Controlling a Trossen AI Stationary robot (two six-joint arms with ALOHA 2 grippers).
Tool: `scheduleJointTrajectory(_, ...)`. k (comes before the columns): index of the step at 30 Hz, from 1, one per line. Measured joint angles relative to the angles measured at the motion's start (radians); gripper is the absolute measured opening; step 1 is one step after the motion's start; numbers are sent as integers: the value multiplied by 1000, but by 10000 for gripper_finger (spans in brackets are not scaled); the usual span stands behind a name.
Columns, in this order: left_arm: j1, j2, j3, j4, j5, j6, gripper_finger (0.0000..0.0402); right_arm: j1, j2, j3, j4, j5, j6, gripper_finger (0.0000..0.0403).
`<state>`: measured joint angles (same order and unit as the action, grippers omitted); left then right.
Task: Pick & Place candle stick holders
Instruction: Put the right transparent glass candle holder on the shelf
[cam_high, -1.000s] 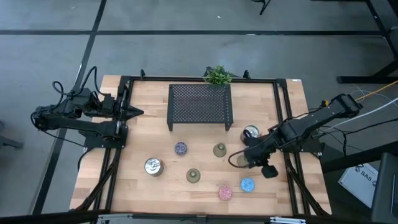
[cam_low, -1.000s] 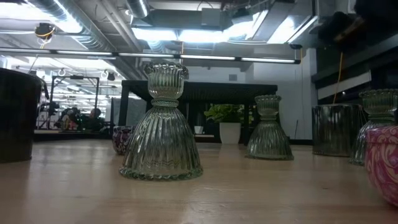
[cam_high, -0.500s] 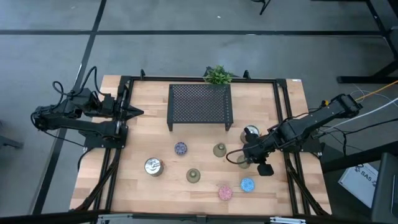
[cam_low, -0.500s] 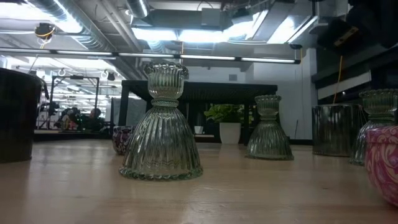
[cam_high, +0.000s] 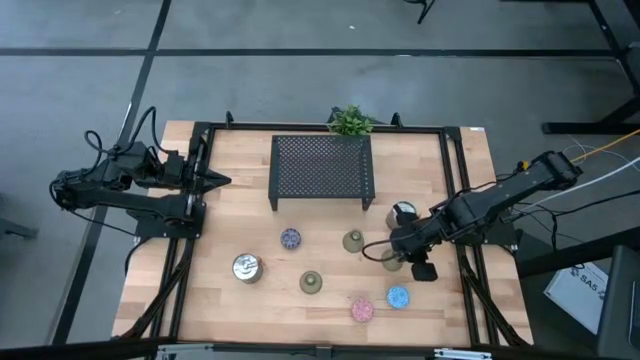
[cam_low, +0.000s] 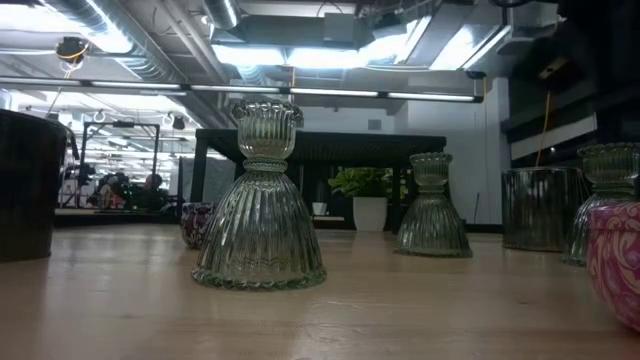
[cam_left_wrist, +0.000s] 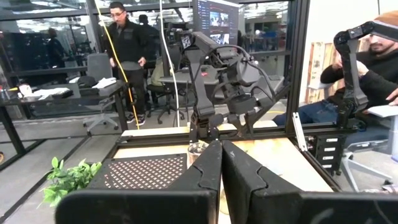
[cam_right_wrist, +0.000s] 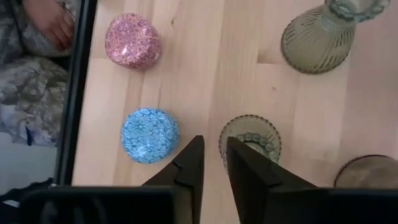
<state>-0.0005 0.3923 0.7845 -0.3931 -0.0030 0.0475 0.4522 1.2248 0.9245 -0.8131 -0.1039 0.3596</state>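
Several candle stick holders stand on their bases on the wooden table: olive-green ones (cam_high: 311, 283) (cam_high: 353, 241) (cam_high: 393, 261), silver ones (cam_high: 246, 267) (cam_high: 403, 213), a purple (cam_high: 290, 238), a pink (cam_high: 362, 309) and a blue one (cam_high: 398, 297). My right gripper (cam_high: 402, 256) (cam_right_wrist: 214, 149) hangs slanting down over the right-hand green holder (cam_right_wrist: 250, 138), slightly open. One finger shows over that holder's edge. In the low view nothing stands at this holder's top (cam_low: 610, 165). My left gripper (cam_high: 222, 181) (cam_left_wrist: 221, 149) waits shut and level at the table's left edge.
A black mesh rack (cam_high: 321, 170) stands at the table's far middle, with a small green plant (cam_high: 350, 121) behind it. A black frame (cam_high: 455, 190) runs along the table's sides. People sit and stand beyond the table in the left wrist view.
My right gripper has rolled a little at the wrist above the right-hand green holder, its fingertips drifting slightly toward the far edge. The holders have stayed where they were.
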Motion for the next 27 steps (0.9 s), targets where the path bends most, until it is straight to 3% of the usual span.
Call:
scheduleJointTrajectory(9, 0, 0, 0, 0, 0, 0, 6, 0, 82, 0, -30, 0, -9, 120)
scheduleJointTrajectory(27, 0, 0, 0, 0, 0, 0, 8, 0, 190, 0, -51, 8, -9, 119)
